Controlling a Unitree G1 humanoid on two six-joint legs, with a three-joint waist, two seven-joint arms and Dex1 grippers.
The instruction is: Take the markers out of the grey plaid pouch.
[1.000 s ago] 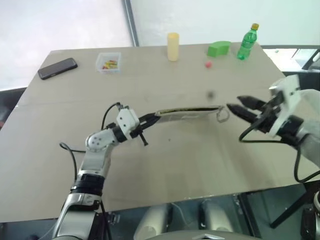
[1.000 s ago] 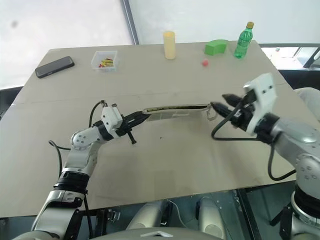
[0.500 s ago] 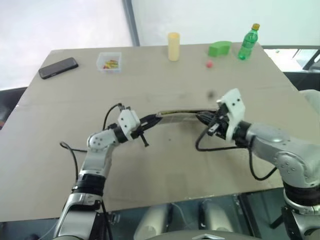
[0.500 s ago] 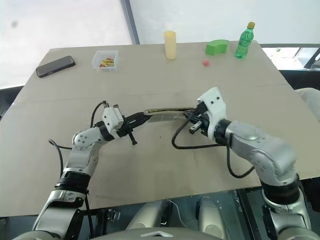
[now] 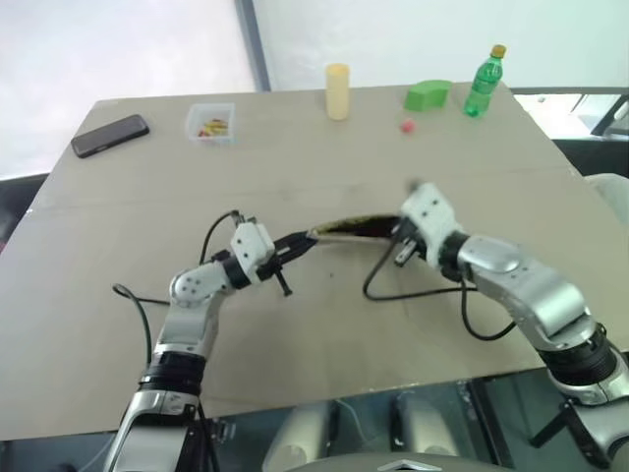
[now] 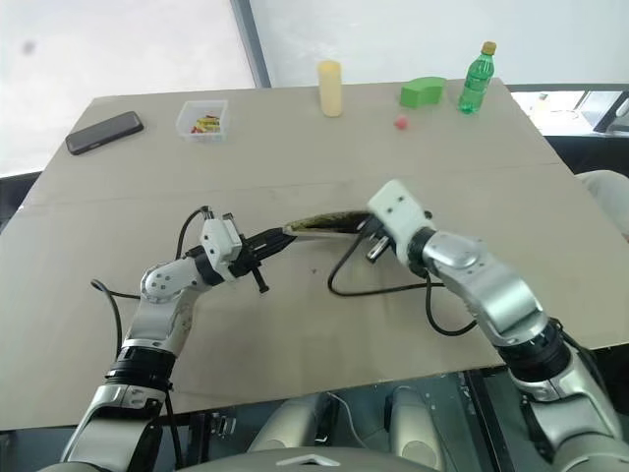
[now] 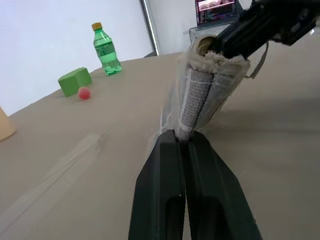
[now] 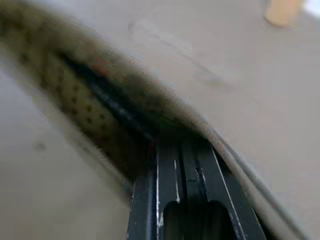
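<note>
The grey plaid pouch (image 5: 346, 226) is held off the table between the two arms, edge up and bowed, with its top seam gaping. My left gripper (image 5: 303, 241) is shut on the pouch's left end; in the left wrist view its fingers (image 7: 172, 150) pinch the grey fabric (image 7: 205, 85). My right gripper (image 5: 391, 232) is pushed into the pouch's open right part. Its fingers (image 8: 167, 160) lie close together inside the dark mouth (image 8: 95, 90). The markers are hidden inside the pouch, and I cannot tell whether the right fingers hold one.
Along the table's far side stand a black phone (image 5: 111, 135), a small clear box (image 5: 212, 122), a yellow cylinder (image 5: 338, 90), a green block (image 5: 428, 94), a red ball (image 5: 408, 125) and a green bottle (image 5: 485, 82). The table's near edge (image 5: 344, 388) runs below both arms.
My right gripper has moved left from beyond the pouch's right end into its mouth and has shut. The pouch now bows and gapes. The left gripper has kept its hold.
</note>
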